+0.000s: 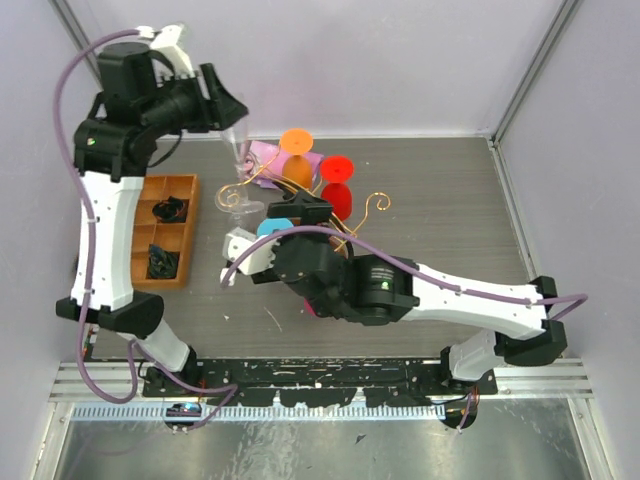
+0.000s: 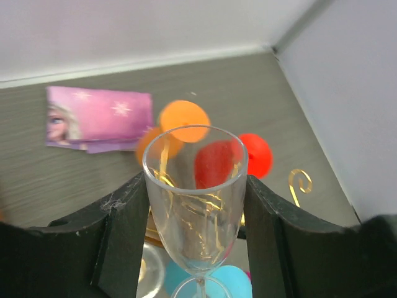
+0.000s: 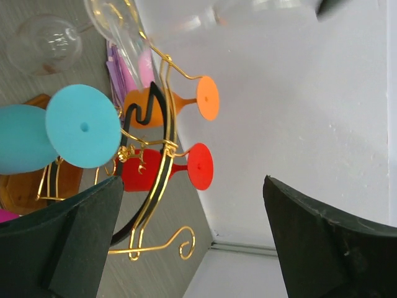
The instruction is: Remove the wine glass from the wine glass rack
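top view: left gripper (image 1: 232,117) clamped on the clear wine glass (image 1: 243,152), gold rack (image 1: 377,203) to its right.
left wrist: fingers (image 2: 124,233) squeeze both sides of its bowl; rack beyond.
right wrist: right gripper (image 3: 192,186) spread wide, rack ahead between its fingers, untouched.

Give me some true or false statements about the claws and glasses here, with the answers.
1. The left claw is shut on a clear wine glass. True.
2. The right claw grips the blue glass. False: it is open, holding nothing.
3. An orange glass and a red glass hang on the wine glass rack. True.
4. The purple packet lies in the orange tray. False: it lies on the table.
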Robot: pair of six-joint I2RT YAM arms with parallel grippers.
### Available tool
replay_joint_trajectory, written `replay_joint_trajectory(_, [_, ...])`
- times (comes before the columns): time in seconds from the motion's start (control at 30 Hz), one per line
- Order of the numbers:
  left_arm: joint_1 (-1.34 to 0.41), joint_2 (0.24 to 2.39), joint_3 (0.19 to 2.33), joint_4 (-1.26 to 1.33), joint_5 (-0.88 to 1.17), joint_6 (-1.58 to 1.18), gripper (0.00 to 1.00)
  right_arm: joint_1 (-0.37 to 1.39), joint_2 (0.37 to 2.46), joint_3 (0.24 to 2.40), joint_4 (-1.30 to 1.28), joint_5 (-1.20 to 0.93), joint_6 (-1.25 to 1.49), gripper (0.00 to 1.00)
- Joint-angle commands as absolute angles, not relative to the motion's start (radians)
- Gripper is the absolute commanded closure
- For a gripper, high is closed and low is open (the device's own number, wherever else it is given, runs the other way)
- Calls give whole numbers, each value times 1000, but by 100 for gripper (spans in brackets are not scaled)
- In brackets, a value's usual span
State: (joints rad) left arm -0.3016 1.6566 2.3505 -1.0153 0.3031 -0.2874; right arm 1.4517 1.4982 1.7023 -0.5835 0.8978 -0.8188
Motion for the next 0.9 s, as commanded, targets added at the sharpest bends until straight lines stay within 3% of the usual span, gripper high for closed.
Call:
replay_joint_trajectory(0.0, [-195, 1565, 2340, -974, 212, -269, 55, 1458, 1393, 1678, -562, 991, -753, 0])
replay_joint_trajectory(0.33, [-98, 1494, 2171, -852, 19, -279, 55, 1458, 1273, 1622, -540, 1042, -682, 0])
replay_joint_trajectory(0.87, [-83, 1639, 2035, -496, -142, -253, 60, 1397, 1177, 1545, -495, 1084, -632, 0])
